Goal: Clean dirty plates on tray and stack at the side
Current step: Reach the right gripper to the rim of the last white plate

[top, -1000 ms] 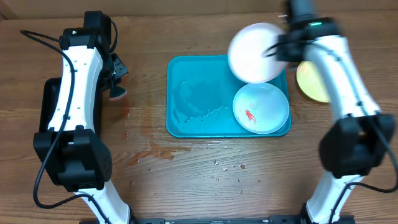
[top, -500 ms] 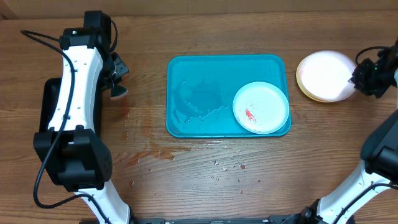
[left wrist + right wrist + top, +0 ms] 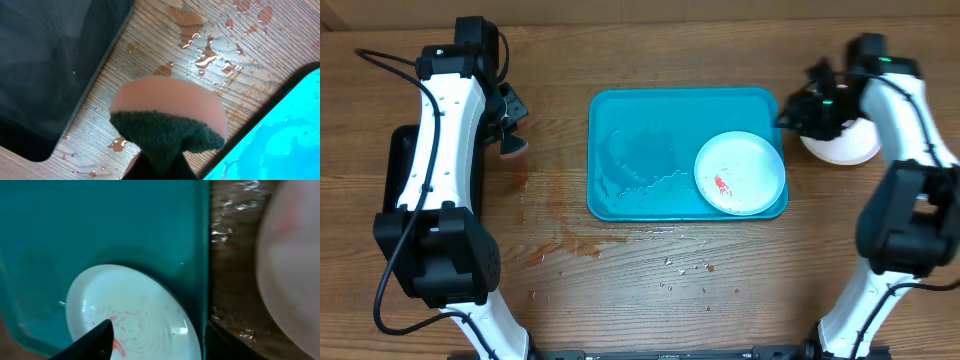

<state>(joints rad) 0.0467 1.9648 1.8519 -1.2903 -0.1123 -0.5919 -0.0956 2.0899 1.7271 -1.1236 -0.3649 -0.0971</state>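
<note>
The turquoise tray lies mid-table, wet inside. On its right end rests a pale mint plate with a red smear, also under my right wrist camera as the plate on the tray. A white plate sits on a yellow plate right of the tray. My right gripper hangs open and empty over the tray's right rim, between the two plates. My left gripper is shut on a tan sponge with a dark green pad, left of the tray.
A black tray lies at the far left under the left arm. Reddish wet smears and small drops mark the wood left of and in front of the turquoise tray.
My right arm carried the white plate from above the tray to the right side, let it go there, opened, and swung back toward the tray. The left arm has not moved.
</note>
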